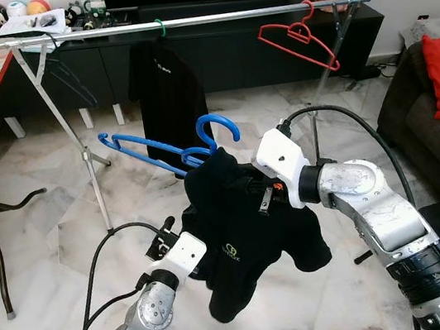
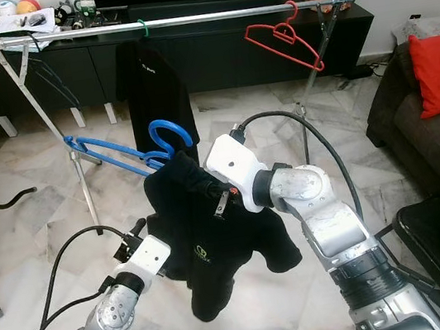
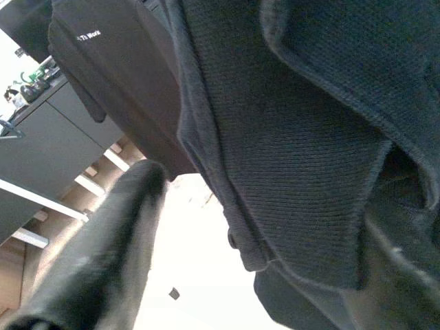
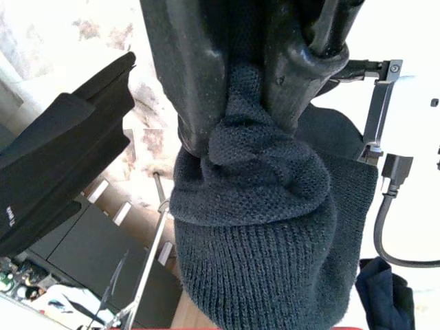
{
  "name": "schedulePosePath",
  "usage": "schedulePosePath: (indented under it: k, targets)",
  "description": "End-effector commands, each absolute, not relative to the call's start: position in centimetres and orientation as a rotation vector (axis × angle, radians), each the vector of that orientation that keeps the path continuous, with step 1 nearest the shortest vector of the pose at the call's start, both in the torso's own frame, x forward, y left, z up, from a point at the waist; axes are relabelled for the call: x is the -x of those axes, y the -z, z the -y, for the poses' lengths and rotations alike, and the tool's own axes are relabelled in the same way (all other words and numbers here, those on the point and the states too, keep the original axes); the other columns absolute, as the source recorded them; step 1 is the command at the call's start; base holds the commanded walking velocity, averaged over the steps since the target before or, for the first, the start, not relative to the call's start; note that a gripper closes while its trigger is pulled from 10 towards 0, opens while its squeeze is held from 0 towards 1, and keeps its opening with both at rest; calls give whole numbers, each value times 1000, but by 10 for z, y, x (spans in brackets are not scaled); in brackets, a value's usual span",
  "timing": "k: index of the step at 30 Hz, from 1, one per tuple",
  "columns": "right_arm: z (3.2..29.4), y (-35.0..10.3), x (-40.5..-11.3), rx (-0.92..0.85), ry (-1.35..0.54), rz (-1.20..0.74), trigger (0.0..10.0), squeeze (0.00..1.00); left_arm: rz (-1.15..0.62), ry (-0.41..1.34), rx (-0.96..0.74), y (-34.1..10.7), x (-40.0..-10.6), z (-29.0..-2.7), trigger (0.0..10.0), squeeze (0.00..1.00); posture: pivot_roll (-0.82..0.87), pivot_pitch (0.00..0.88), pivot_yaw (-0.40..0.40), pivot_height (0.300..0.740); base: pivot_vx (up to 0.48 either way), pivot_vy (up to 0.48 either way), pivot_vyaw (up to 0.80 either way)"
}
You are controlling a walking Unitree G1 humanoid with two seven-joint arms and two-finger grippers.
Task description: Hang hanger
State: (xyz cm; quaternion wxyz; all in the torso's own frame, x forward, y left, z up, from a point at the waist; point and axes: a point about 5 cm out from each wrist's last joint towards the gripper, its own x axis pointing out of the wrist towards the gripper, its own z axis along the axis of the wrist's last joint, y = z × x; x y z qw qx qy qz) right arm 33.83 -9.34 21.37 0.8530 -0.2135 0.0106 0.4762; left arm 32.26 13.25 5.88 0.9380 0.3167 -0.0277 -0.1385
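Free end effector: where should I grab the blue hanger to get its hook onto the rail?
Take the blue hanger on its bare arm, which sticks out from the black shirt toward the robot's left. Come from below, probably: the arm is a thin exposed bar, while the hook must stay free for the rail.

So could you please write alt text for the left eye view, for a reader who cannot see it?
The right gripper grips a black shirt draped on a blue hanger, while the left gripper reaches into the shirt's lower part. Behind them, a metal clothes rail carries another black shirt and a red hanger.
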Motion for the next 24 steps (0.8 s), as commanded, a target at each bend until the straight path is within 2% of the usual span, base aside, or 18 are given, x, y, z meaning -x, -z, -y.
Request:
schedulePosePath:
  k: [1, 2, 24]
  targets:
    - [92, -224, -334, 455, -1021, 29, 0, 0, 50, 290, -650, -56, -321, -131, 627, 0, -71, 111, -108, 740, 0, 0, 0]
    - [91, -224, -334, 456, -1023, 29, 0, 0, 50, 291, -651, -56, -321, -131, 0, 0, -71, 111, -108, 740, 0, 0, 0]
    - [94, -221, -332, 467, -1031, 21, 0, 0, 31, 330, -625, -55, -321, -130, 0, 0, -73, 137, -104, 740, 0, 0, 0]
